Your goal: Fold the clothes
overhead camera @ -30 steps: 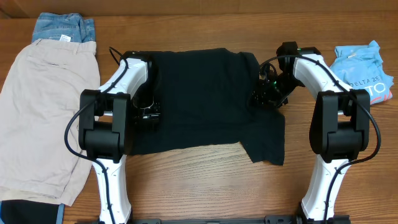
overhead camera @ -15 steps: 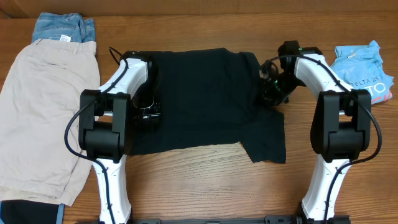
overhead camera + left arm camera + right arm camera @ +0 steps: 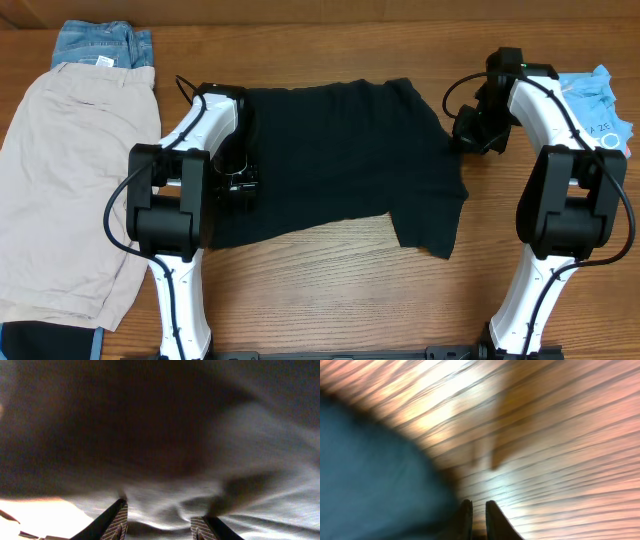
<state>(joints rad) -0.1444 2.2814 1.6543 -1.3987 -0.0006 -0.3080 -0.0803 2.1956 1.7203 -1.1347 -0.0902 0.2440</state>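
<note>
The black T-shirt [image 3: 340, 160] lies spread flat in the middle of the wooden table, with a flap hanging toward the front right. My left gripper [image 3: 238, 188] rests on the shirt's left edge. In the left wrist view this gripper [image 3: 159, 522] has its jaws apart, pressed into rumpled dark cloth [image 3: 210, 460]. My right gripper [image 3: 468, 135] is at the shirt's right edge. In the right wrist view that gripper [image 3: 479, 510] has its fingers almost together, the dark cloth [image 3: 370, 475] against the left one, and blurred wood beyond.
Beige shorts [image 3: 70, 180] cover the table's left side, and folded blue denim [image 3: 100, 42] lies behind them. A light-blue printed tee [image 3: 590, 100] sits at the far right, partly behind the right arm. A dark item [image 3: 50, 340] shows at the front left corner.
My right gripper closed at the shirt's right edge and moved right and back, dragging that edge outward. The left arm stayed still.
</note>
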